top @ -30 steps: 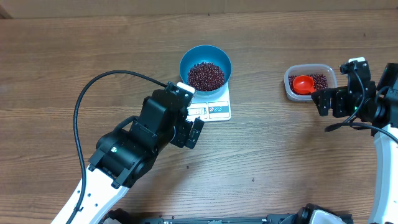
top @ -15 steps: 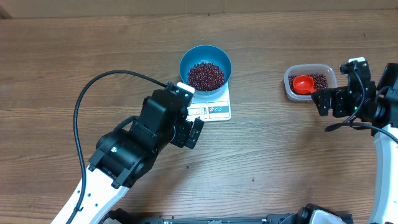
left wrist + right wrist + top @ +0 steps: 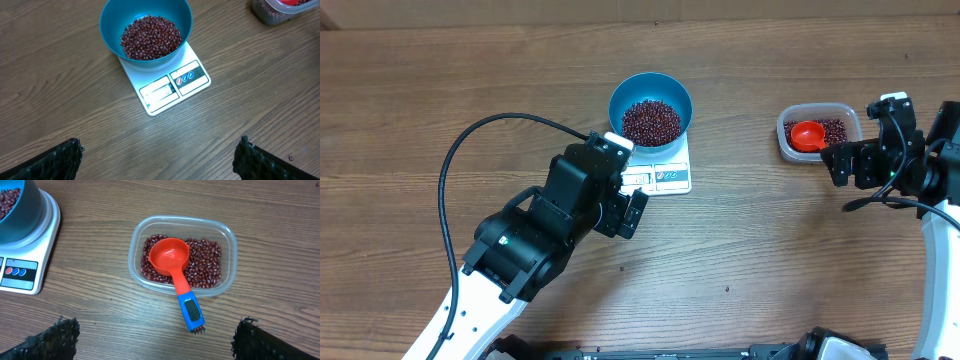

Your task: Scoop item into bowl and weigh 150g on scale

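The bright blue bowl [image 3: 620, 95] stands on the white scale [image 3: 670, 176] and holds a heap of red-brown beans [image 3: 651, 122]. In the left wrist view the bowl [image 3: 111, 22], its beans [image 3: 150, 37] and the scale [image 3: 172, 87] lie ahead of my left gripper [image 3: 160, 160], which is open over bare wood. My right gripper [image 3: 157, 340] is open too, well above the blue handle [image 3: 192, 311] of a red scoop [image 3: 170, 257]. The scoop rests in a clear tub [image 3: 231, 255] of more beans [image 3: 205, 265].
The left arm [image 3: 550, 225] and its black cable [image 3: 455, 165] cover the table's left front. The right arm [image 3: 910, 165] sits at the right edge, beside the tub [image 3: 785, 140]. Bare wood lies between the scale and the tub.
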